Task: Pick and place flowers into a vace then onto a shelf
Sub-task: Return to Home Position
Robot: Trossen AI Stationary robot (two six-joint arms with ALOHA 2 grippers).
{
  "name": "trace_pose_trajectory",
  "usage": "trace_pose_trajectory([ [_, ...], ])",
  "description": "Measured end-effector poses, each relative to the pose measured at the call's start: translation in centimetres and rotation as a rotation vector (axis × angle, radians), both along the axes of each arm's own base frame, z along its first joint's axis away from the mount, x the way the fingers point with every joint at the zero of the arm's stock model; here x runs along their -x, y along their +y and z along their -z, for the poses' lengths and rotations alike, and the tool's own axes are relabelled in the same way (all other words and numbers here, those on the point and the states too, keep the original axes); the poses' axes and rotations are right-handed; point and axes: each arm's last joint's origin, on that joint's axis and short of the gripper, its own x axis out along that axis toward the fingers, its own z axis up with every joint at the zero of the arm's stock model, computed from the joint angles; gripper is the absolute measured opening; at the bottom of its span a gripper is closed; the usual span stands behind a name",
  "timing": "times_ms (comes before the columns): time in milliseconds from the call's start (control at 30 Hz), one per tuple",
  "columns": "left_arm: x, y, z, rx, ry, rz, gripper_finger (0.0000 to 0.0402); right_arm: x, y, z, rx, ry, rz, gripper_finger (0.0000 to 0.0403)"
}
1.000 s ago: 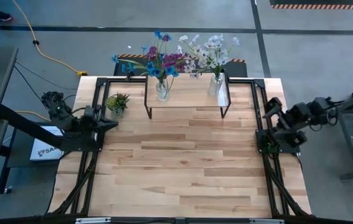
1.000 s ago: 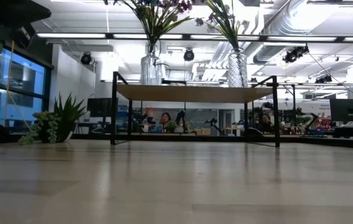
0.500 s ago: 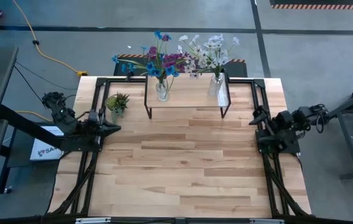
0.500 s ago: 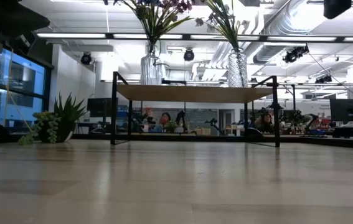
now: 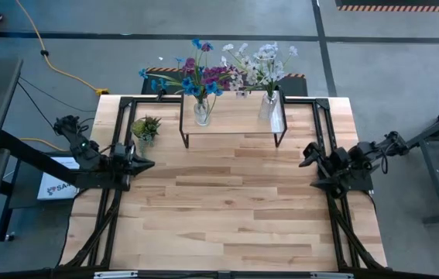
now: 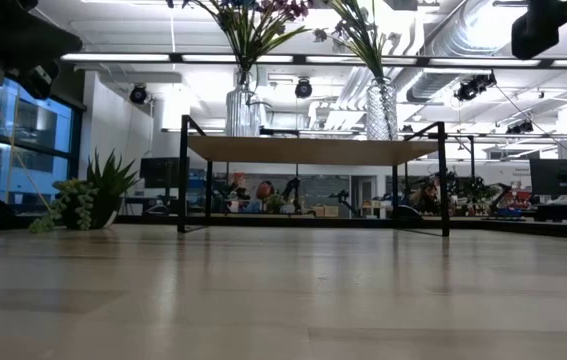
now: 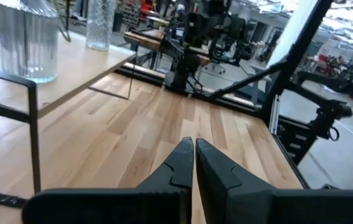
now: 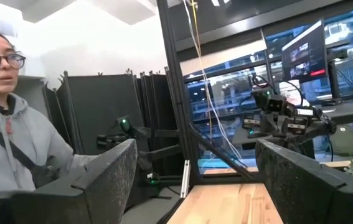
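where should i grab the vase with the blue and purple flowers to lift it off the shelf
Grip the ribbed glass body of the vase, coming in level from the open side of the table. It stands upright on the shelf, and the flowers fan out above, probably blocking a top-down approach.

grey concrete floor (image 5: 389, 70), bright ceiling strip lights (image 6: 163, 57), exposed ducts (image 6: 453, 40), dark-framed windows (image 6: 18, 130).

Surroundings of the wood-plank table (image 5: 227, 217)
A small spiky potted plant (image 5: 145, 126) stands at the table's upper left, a yellow cable (image 5: 70, 75) runs over the grey floor (image 5: 389, 70) at the frame's upper left, and a person (image 8: 11, 146) in a grey hoodie shows in the right wrist view.
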Motion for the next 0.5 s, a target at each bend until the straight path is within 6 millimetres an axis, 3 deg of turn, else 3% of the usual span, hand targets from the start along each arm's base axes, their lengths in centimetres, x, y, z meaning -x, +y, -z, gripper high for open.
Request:
trace_pose_trajectory([
  [500, -1.1, -1.1, 3.2, -0.014, -0.019, 0.021, 0.0051, 0.0, 0.3, 0.3, 0.07, 0.003, -0.066, 0.0317],
])
